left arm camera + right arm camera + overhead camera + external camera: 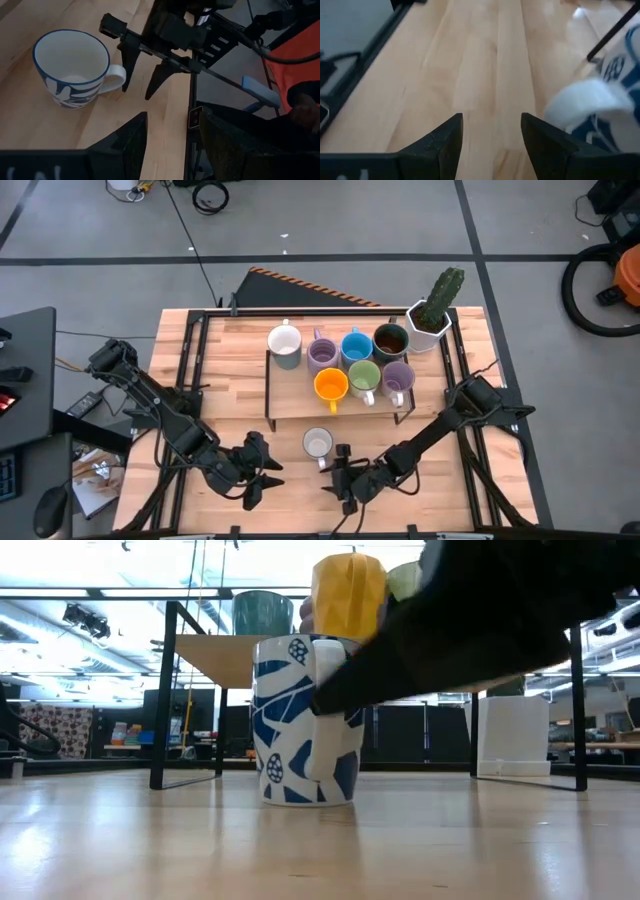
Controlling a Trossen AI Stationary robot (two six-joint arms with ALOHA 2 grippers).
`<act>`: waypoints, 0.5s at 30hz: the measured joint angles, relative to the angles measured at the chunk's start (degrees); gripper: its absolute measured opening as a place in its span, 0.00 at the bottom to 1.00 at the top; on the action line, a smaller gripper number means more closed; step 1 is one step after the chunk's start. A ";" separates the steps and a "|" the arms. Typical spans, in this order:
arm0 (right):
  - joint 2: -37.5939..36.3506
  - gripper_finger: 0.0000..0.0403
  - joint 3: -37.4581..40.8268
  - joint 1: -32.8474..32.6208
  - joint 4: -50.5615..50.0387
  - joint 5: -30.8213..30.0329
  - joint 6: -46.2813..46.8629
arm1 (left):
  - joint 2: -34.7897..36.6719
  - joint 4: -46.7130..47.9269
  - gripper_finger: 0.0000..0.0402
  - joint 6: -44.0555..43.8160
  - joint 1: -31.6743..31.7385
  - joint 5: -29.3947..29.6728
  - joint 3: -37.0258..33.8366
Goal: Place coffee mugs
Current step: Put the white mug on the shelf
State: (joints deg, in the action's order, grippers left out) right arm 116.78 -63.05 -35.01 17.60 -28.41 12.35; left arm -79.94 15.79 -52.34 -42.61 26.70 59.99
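on the shelf (290,395), seven mugs (331,385)

table (230,355): pale smooth wood | blue-patterned mug (70,67): glossy ceramic | rack frame (160,690): matt black metal

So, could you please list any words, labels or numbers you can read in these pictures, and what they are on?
None can be read.
White and blue mug: leaf pattern only, no lettering.
Small tag at the table edge: too small to read.
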 joint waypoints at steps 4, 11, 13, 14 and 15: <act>-1.35 0.51 0.04 -1.67 -4.24 0.05 0.91 | 0.00 0.00 0.47 0.07 0.00 -0.14 0.00; -3.81 0.51 0.04 -5.26 -11.90 -7.92 0.22 | 0.00 0.04 0.47 0.13 -0.02 -1.31 0.00; -4.17 0.51 0.04 -6.03 -12.36 -12.92 -1.70 | 0.00 0.03 0.47 0.13 0.00 -1.31 0.00; -4.17 0.51 0.04 -6.24 -12.34 -14.77 -2.21 | 0.00 0.04 0.47 0.11 0.00 -1.31 0.00; -4.17 0.51 0.04 -6.31 -12.51 -15.68 -2.71 | 0.00 0.04 0.47 0.06 0.00 -1.31 0.00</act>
State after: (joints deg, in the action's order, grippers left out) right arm 112.62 -63.00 -41.32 5.09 -44.10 9.64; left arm -79.94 15.84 -52.28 -42.61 25.39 59.99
